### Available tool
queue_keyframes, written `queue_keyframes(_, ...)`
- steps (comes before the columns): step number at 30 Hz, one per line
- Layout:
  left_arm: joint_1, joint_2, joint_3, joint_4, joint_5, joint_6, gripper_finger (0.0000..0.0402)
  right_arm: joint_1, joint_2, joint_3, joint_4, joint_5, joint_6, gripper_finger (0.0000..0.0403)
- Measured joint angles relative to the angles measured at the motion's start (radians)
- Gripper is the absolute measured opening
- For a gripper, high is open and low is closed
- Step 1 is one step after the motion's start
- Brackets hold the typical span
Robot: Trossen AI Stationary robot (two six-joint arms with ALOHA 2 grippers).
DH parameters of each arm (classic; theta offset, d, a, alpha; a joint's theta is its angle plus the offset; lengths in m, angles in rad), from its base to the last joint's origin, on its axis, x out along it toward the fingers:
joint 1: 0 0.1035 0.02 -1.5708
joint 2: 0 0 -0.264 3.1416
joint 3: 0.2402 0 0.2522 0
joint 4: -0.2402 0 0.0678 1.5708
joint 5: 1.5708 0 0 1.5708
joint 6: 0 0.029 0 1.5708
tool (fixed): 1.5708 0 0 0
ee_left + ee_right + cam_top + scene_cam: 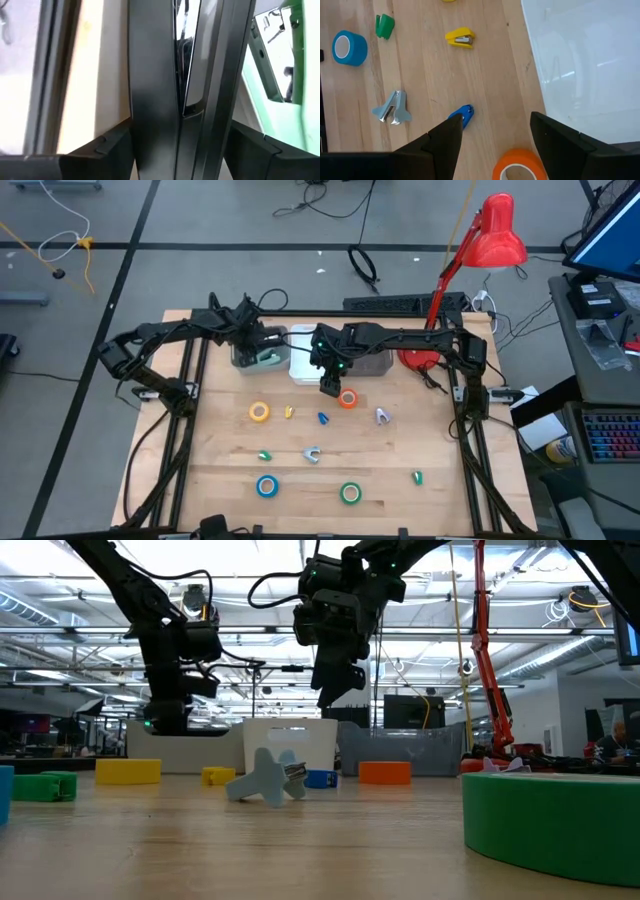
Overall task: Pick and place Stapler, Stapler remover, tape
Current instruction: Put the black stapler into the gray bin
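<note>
While the left claw (262,345) straddles the stapler (165,75) over a bin, grip unclear, right claw (330,385) hovers wide.

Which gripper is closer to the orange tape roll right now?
Right. The right gripper hovers just beside the orange tape roll; the left gripper is farther off, over a grey bin.

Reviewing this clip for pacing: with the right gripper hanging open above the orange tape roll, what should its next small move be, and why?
Probably a straight descent onto the orange tape roll. The right gripper hangs open above the table, holding nothing, and the roll sits just past its fingertips, near the white bin. The left gripper is over the bins at the back with the stapler between its fingers, so it is occupied.
</note>
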Motion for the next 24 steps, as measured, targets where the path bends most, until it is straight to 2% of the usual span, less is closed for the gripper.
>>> queue_keyframes(3, 0.0, -0.005, 0.0, 0.001, -0.032, -0.003, 0.025, 0.0, 0.0, 0.0, 0.0, 0.0, 0.0, 0.0228)
queue_keyframes(11, -0.006, -0.006, 0.0, 0.005, -0.034, -0.057, 0.023, 0.0, 0.0, 0.0, 0.0, 0.0, -0.006, 0.0228)
queue_keyframes(16, -0.025, -0.006, 0.0, 0.006, -0.081, -0.076, 0.0213, 0.0, 0.0, 0.0, 0.0, 0.0, -0.007, 0.0228)
queue_keyframes(24, -0.035, -0.006, 0.0, 0.009, -0.137, -0.106, 0.0215, 0.0, 0.0, 0.0, 0.0, 0.0, -0.01, 0.0228)
